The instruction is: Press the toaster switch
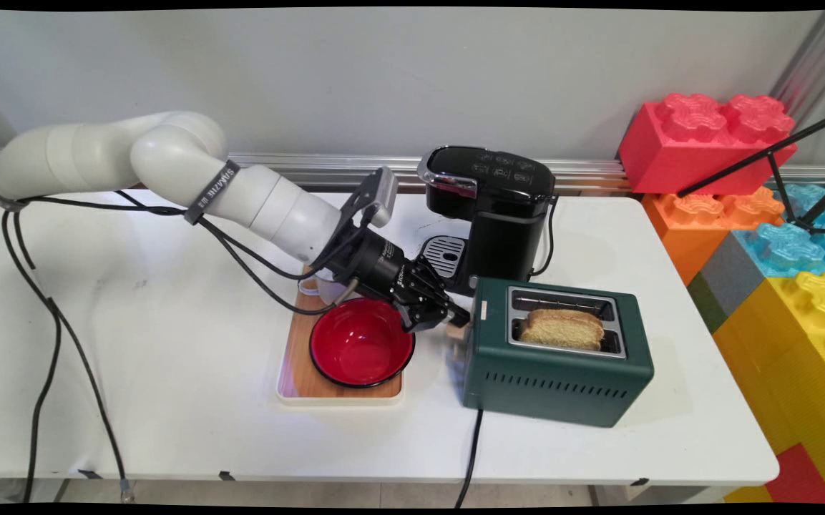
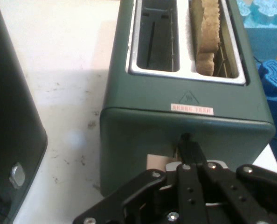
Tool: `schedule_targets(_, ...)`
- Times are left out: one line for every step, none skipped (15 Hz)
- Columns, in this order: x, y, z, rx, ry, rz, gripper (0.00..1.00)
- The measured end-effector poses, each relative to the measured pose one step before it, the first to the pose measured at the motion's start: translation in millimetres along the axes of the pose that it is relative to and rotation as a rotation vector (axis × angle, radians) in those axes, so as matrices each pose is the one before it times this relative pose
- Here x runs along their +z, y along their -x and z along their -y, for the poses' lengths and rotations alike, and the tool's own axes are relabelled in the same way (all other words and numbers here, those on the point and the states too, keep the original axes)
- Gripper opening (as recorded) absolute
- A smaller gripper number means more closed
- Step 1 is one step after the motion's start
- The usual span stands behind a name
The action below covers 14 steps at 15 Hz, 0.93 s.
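Note:
A dark green two-slot toaster [image 1: 555, 365] [image 2: 185, 121] stands at the table's right of centre. One slice of toasted bread [image 1: 562, 327] [image 2: 208, 37] sits in its nearer slot and pokes out a little; the other slot is empty. My gripper [image 1: 459, 315] [image 2: 185, 140] is shut, with its fingertips against the toaster's left end face. Just below and beside them is the toaster's pale beige lever [image 1: 459, 335] [image 2: 156, 162], partly hidden by the fingers. Whether the tips press on the lever I cannot tell.
A red bowl [image 1: 362, 343] lies on a wooden tray [image 1: 303, 357] directly under my wrist, with a pale cup [image 1: 315, 286] half hidden behind the arm. A black coffee machine [image 1: 491, 207] [image 2: 8, 116] stands close behind the toaster. Big toy bricks [image 1: 705, 143] line the table's right side.

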Motion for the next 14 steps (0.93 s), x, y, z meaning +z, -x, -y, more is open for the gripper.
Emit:
schedule_targets(0.96, 0.87, 0.18, 0.00067, -0.00018, 0.00446, 0.00)
schedule_targets(0.86, 0.75, -0.01, 0.00096, 0.00025, 0.00413, 0.00)
schedule_targets(0.60, 0.56, 0.01, 0.00054, 0.00017, 0.00322, 0.00)
schedule_targets(0.58, 0.38, -0.10, 0.00116, 0.00051, 0.00365, 0.00)
schedule_targets(0.36, 0.46, -0.11, 0.00059, 0.00054, 0.00345, 0.00)
schedule_targets(0.12, 0.35, -0.11, 0.00083, 0.00026, 0.00342, 0.00)
schedule_targets(-0.03, 0.14, -0.12, 0.00087, 0.00024, 0.00186, 0.00)
schedule_targets(-0.11, 0.25, -0.23, 0.00121, 0.00058, 0.00365, 0.00)
schedule_targets(-0.11, 0.19, -0.11, 0.00054, 0.00017, 0.00201, 0.00)
schedule_targets(-0.14, 0.20, -0.15, 0.00119, 0.00037, 0.00331, 0.00)
schedule_targets(-0.15, 0.14, -0.16, 0.00127, 0.00056, 0.00348, 0.00)
schedule_targets(-0.27, 0.14, -0.16, 0.00094, 0.00034, 0.00315, 0.00)
schedule_targets(-0.19, 0.04, -0.11, 0.00092, 0.00013, 0.00239, 0.00)
schedule_targets(-0.18, 0.00, -0.08, 0.00082, -0.00006, 0.00194, 0.00)
